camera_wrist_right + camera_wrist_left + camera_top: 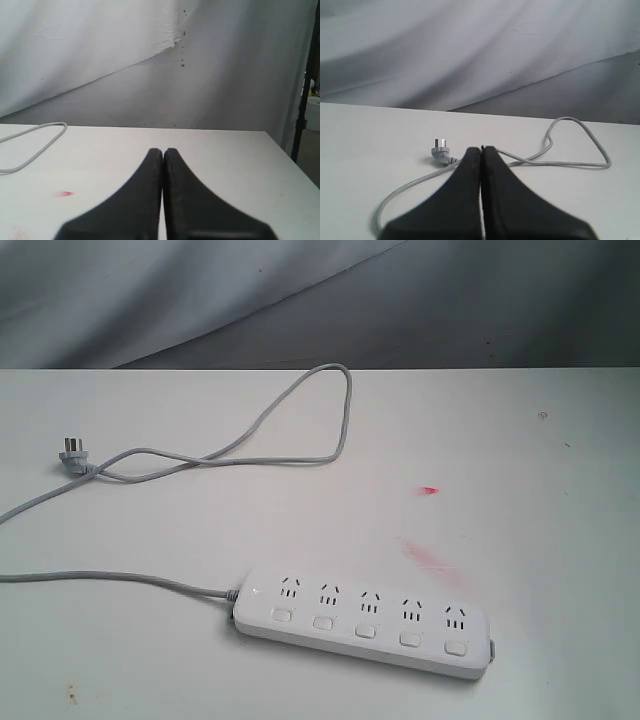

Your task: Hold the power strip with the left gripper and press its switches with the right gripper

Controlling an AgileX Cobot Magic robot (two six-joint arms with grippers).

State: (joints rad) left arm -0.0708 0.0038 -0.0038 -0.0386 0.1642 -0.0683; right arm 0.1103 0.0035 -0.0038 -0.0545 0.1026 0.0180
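plastic like this probably handles stiff, light and slick, so the power strip (365,620) would likely skate on the desk (520,440) under a push unless pinned. best hold, i judge, is across its narrow width at the end where the cord (160,582) leaves, clear of the switches (365,629); the limp cord gives no purchase. the power strip lies flat, sockets up, slightly slanted, near the front of the exterior view, its plug (72,455) well apart at the far left. the left hand (481,150) is closed, fingers pressed together on nothing, looking over the plug and cord loop. the right hand (162,151) is likewise closed and empty. neither wrist view shows the power strip, and neither hand shows in the exterior view, so both are apart from it.
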